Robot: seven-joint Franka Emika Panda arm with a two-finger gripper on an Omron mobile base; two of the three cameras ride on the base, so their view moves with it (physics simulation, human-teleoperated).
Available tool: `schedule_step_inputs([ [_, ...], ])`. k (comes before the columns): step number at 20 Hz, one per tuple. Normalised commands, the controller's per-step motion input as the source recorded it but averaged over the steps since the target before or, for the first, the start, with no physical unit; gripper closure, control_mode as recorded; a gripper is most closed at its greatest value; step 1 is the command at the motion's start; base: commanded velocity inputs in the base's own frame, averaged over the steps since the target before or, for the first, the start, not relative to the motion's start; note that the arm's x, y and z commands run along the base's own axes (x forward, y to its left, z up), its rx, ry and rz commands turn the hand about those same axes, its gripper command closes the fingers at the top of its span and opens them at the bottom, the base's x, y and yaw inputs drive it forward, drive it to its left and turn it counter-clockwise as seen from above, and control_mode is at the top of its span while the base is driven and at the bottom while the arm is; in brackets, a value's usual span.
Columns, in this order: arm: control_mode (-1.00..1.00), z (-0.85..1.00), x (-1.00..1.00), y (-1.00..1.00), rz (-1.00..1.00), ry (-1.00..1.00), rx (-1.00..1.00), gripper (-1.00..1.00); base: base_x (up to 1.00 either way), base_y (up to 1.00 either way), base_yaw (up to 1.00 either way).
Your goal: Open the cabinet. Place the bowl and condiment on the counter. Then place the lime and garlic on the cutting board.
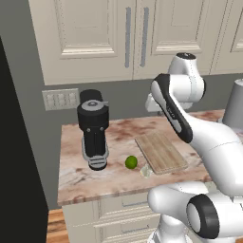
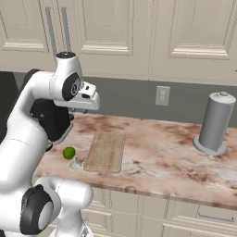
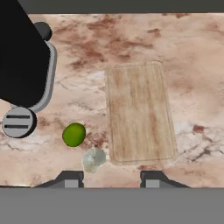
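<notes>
My claw hangs high over the marble surface, its two finger tips set apart with nothing between them, looking straight down. Below me the cutting board lies flat and bare. The lime sits on the surface just beside the board's long edge, and the garlic rests close to the lime, near the board's corner; neither is on the board. A dark coffee machine stands beyond the lime. The cabinet above has both doors closed.
</notes>
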Motion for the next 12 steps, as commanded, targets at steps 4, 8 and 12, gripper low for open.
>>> schedule_step_inputs([
  [4, -1.0, 0.0, -0.1, 0.0, 0.0, -0.08, 0.0, -1.0, 0.0, 0.0, 0.0],
  [8, -1.0, 0.05, -0.13, 0.0, 0.0, -0.13, 0.0, -1.0, 0.0, 0.0, 0.0],
  [12, -1.0, 0.18, -0.18, 0.0, 0.0, -0.18, 0.0, -1.0, 0.0, 0.0, 0.0],
])
